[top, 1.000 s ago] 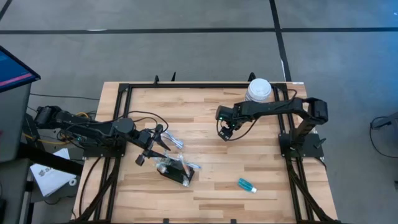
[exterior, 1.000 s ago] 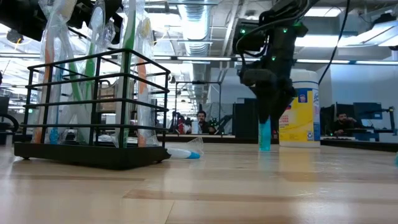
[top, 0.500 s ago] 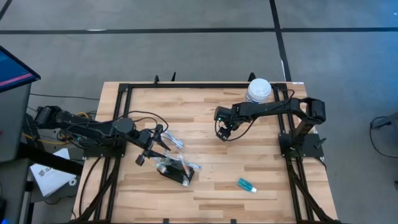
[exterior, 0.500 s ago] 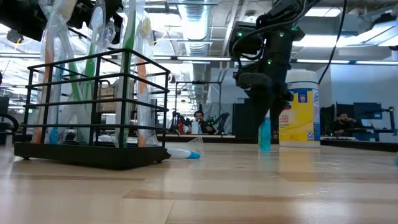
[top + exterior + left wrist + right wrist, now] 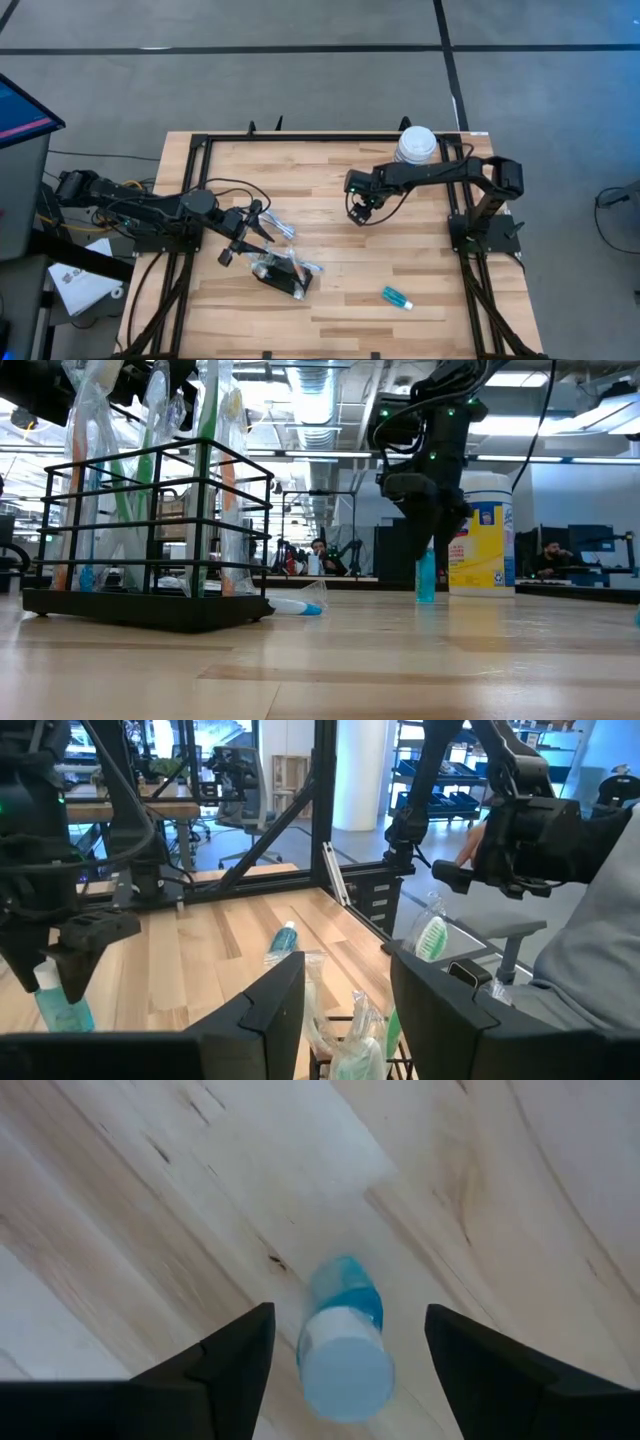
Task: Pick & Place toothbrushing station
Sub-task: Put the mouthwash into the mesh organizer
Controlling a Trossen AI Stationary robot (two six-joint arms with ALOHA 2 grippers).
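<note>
**Desk:** High view first — where do the arms stand?

**Photographer:** The left arm stretches in from the left edge, its left gripper [image 5: 258,222] poised just above and left of the toothbrushing station [image 5: 281,273], a black wire holder at lower centre of the table [image 5: 330,310]. The right arm folds in from the right edge, elbow bent, its right gripper [image 5: 360,212] pointing down at centre frame.

**Desk:** And the fingers?

**Photographer:** On the right, spread wide. The right wrist view looks straight down between both dark fingers [image 5: 222,1365] at a small blue bottle with a white cap [image 5: 343,1338], standing upright on the wood, untouched. On the left, the fingers [image 5: 262,1010] stand parted, with wrapped toothbrushes [image 5: 352,1038] in the station showing between them; I cannot tell whether they pinch anything.

**Desk:** Anything else on the table?

**Photographer:** A white-lidded canister [image 5: 415,144] at the upper right edge, a second blue bottle [image 5: 397,297] lying at lower right, and a wrapped toothbrush [image 5: 296,605] lying just beside the station.
</note>
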